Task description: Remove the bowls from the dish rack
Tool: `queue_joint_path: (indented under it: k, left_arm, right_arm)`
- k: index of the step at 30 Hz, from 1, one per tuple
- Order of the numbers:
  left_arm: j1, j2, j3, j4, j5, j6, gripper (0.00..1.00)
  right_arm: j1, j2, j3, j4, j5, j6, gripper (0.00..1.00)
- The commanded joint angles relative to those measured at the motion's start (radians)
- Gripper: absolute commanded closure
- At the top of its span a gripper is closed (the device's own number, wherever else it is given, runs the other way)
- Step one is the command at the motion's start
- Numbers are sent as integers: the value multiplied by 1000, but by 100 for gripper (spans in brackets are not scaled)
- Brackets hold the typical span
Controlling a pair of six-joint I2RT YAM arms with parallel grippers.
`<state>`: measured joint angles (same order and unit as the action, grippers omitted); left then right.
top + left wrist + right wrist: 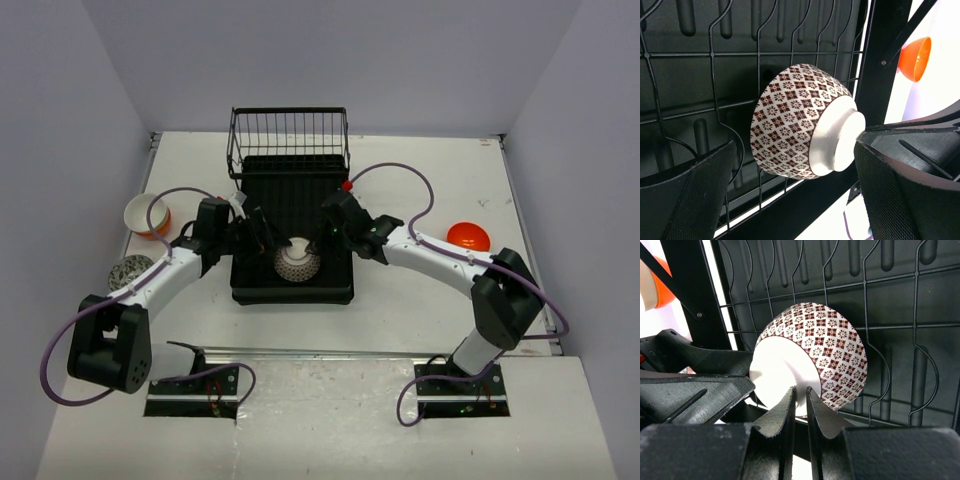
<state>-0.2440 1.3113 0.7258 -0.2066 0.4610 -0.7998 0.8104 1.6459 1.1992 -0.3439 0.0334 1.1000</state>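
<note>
Dish rack (292, 215) mid-worktop (400, 300), wire basket (288, 140) at its far end; rack bowl (297, 262) in it near its front edge, between left end effector (794, 150) and right end effector (800, 392); far-left bowl (146, 214) and near-left bowl (130, 272) on the worktop left of the rack, right bowl (468, 236) right of it.

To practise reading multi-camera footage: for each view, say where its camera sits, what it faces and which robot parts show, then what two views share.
Top external: above and behind the bases, looking down on table, dish rack and patterned bowl; left arm and right arm show.
Left wrist: on the left arm, facing the bowl; left jaws wide apart.
Right wrist: on the right arm, facing the bowl; right jaws nearly closed.
Shared: both wrist views show that bowl in the rack.
</note>
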Motion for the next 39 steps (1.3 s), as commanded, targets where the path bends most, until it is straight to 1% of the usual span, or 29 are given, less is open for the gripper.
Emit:
queue_joint_path:
  k: [1,6,11,17,24,28,31,39]
  left_arm:
    - [17,54,-22,-162,-99,27,0]
    - [12,71,-16,-145,-73,33,0]
    - [2,94,-12,-142,-74,25,0]
    - [-6,91,-19,-148,-108,10,0]
    - [-11,94,-19,-155,-120,2,0]
    - [-11,97,-20,-155,-117,2,0]
    - [-12,100,-16,-149,-105,4,0]
    - [-17,97,-11,-132,-64,4,0]
  right_arm:
    - [-13,-15,-35,-72,28,-17,86]
    - [-19,-14,-36,-64,19,-38,86]
    - [-19,-17,-39,-30,-15,-54,83]
    - [-20,-38,-17,-40,-7,-98,75]
    - [-13,-98,25,-58,3,-160,68]
    - [-13,-133,37,-76,20,-164,67]
    - [-11,-127,46,-93,17,-170,66]
    - [-13,-107,7,-121,39,-146,65]
